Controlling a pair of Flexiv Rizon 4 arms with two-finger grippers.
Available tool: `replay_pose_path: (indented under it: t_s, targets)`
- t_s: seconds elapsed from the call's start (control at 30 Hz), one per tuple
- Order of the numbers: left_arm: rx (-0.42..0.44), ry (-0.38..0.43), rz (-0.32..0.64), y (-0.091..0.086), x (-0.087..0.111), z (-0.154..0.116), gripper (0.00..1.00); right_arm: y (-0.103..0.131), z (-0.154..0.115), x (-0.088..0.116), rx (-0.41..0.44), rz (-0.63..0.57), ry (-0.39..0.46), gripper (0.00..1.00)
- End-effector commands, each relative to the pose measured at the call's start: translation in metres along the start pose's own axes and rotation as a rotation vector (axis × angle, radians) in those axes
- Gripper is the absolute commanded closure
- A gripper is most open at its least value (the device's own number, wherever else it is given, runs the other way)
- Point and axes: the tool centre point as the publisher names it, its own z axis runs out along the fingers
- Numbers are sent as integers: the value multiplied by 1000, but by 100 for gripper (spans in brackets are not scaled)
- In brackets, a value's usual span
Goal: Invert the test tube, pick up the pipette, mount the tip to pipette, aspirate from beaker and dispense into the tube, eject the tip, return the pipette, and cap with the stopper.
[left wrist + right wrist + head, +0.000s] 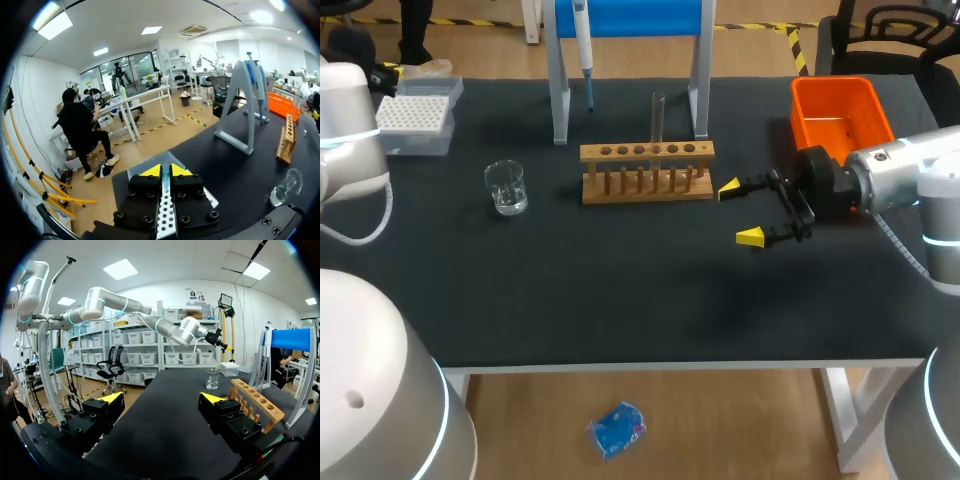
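A black-topped table [620, 300] carries everything. Taking the rack at its middle as the dial's centre in the head view, a tall stand with grey legs and a blue top panel [630, 18] rises at 12 o'clock, at the far edge. My right arm [900, 175] comes in from 3 o'clock, and my left arm [350, 130] sits at 9 to 10 o'clock.

An orange plastic bin [860, 100] stands at 2 o'clock, just behind the right arm's wrist. The wooden test tube rack [647, 152], a long block with a row of round holes, lies crosswise. A white pipette tip box [415, 118] rests at 10 o'clock, near the far left corner. A clear glass beaker [506, 188] stands at 9 o'clock, well apart from the rack.

A blue-and-white pipette [584, 50] hangs from the stand, tip down. A clear glass test tube [658, 115] stands upright in a hole in the rack's right half.

The right gripper [740, 212] hovers at 3 to 4 o'clock, just beside the rack's end, fingers spread wide and holding nothing. The left gripper [165, 171] has its yellow tips drawn together, a thin object between them.
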Motion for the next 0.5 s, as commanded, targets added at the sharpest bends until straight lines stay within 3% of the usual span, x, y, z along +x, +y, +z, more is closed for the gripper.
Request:
replay_pose_path:
  t_s: [0.03, 0.23, 0.47, 0.5]
  targets:
    - [10, 69, 14, -15, 16, -43, 100, 0, 0, 0, 1, -1, -1, 0]
    - [15, 236, 63, -33, 59, -87, 100, 0, 0, 0, 1, -1, -1, 0]
    - [-32, 430, 60, -53, 134, -144, 100, 0, 0, 0, 1, -1, -1, 0]
    - [-58, 472, 22, -56, 147, -153, 100, 0, 0, 0, 1, -1, -1, 0]
